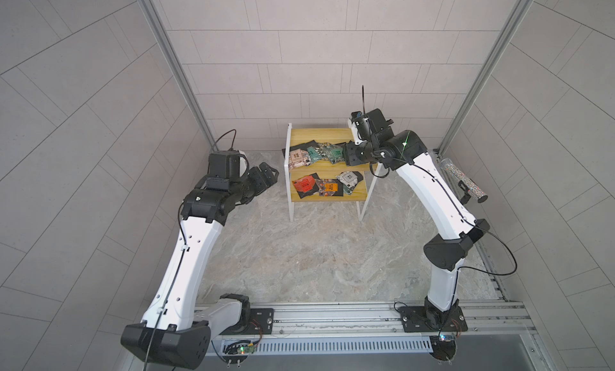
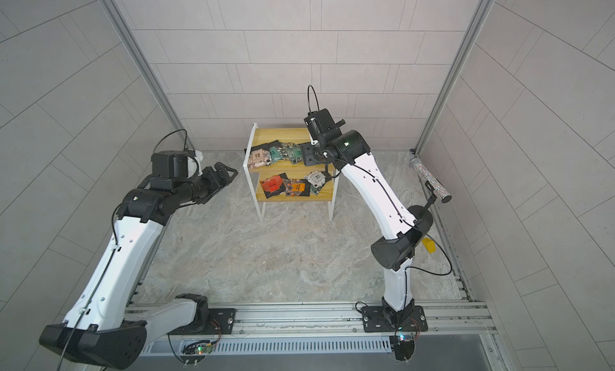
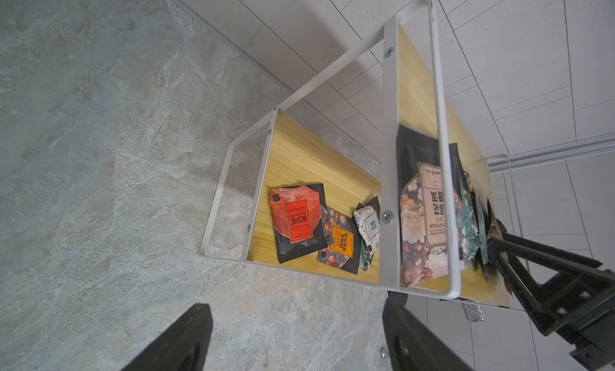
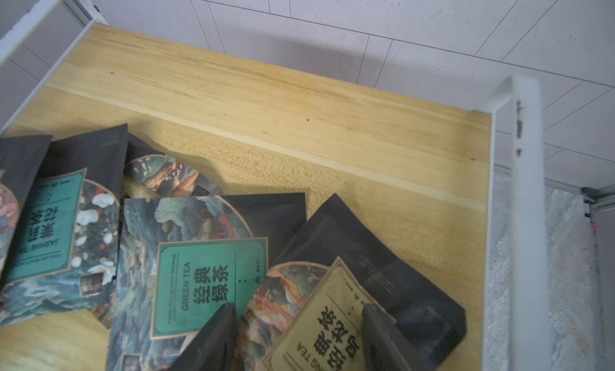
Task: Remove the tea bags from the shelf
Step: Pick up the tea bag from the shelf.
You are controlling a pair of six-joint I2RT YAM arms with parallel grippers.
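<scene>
- Right wrist view: the right jaws stand part-way apart, their black fingertips [image 4: 216, 332] set on either side of a black-edged square sachet with a tan label [image 4: 319, 322]. I can make out no pinch on it.
- That sachet lies at the right end of the upper board. It overlaps a flat sachet with a teal "GREEN TEA" label [image 4: 206, 279], and beyond that lies a second teal-labelled sachet [image 4: 56, 226].
- In a top view, a floral sachet with a pale tan label [image 1: 297, 158] sits at the left end of the same board.
- On the lower board lie a red-labelled sachet [image 1: 304, 185], an orange-labelled sachet [image 1: 330, 187] and a white-labelled sachet [image 1: 349, 179], edges overlapping.
- All of them rest on the small two-tier shelf of yellow wooden boards in a thin white metal frame [image 1: 316, 135], which stands at the back of the grey marbled desk [image 1: 316, 253].
- The left jaws are wide and empty, hovering above the desk just left of the shelf.
- No sachet shows off the shelf in any view, so I judge the task barely begun. One pick is being lined up, and every tea bag in sight is left to remove.
</scene>
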